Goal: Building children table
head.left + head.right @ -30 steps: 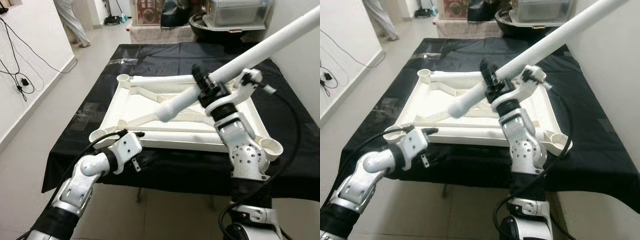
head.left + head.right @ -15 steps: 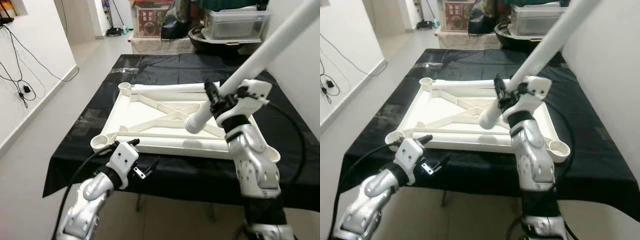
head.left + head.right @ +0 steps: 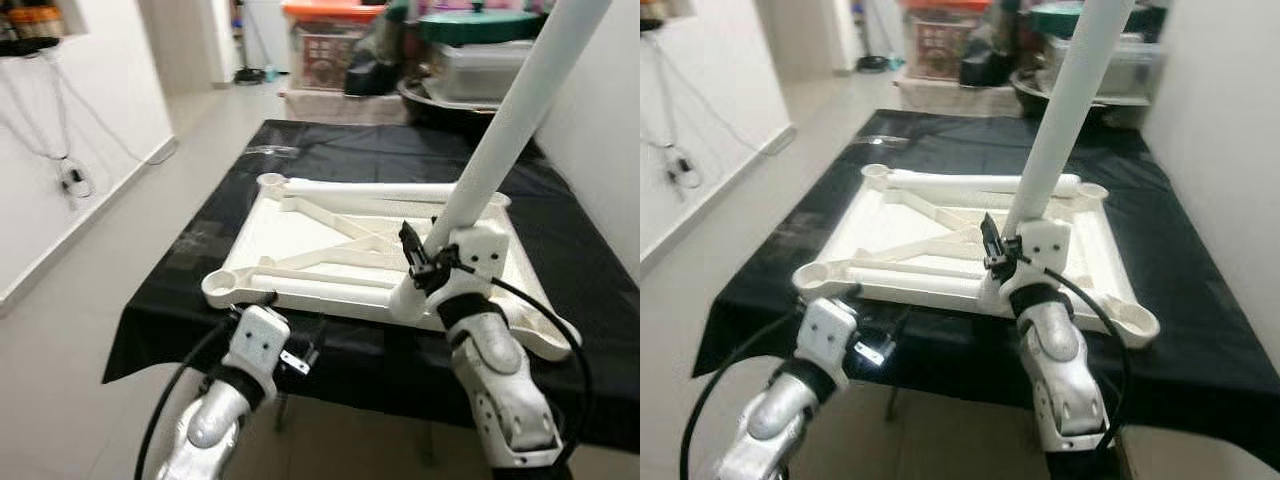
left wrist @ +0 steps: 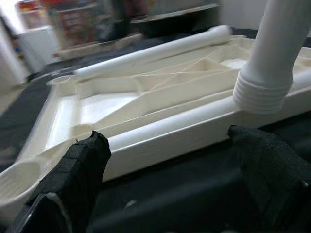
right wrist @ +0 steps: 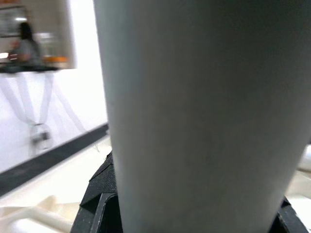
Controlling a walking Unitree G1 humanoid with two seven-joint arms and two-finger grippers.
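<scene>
Table leg (image 3: pixel 500 140) is the thing to watch here: a long white tube clamped in the right claw (image 3: pixel 425 268), standing nearly upright and leaning a bit far and right as it goes up out of the picture. Its ribbed lower end (image 4: pixel 262 92) hangs just over the near edge of the upside-down white table frame (image 3: pixel 300 235), which lies flat on the black-covered tabletop (image 3: pixel 190 280).

The frame has a round socket at each corner. The near-right socket (image 3: pixel 1137 322) sits right of the leg's lower end, the near-left socket (image 3: pixel 220 285) is well off to the left. So judging from this, the near-right one looks like the closer target, and the leg's axis is already close to vertical, which is what you'd want for dropping it in. It'd need to shift right and come down straight, otherwise the ribbed end will probably catch the rim instead of seating.

Left claw (image 4: pixel 170 179) hovers low by the near edge of the tabletop, fingers (image 4: pixel 82 165) spread wide with nothing in them, pointing at the frame's near rail. The right arm is clearly the nearer one for that socket.
</scene>
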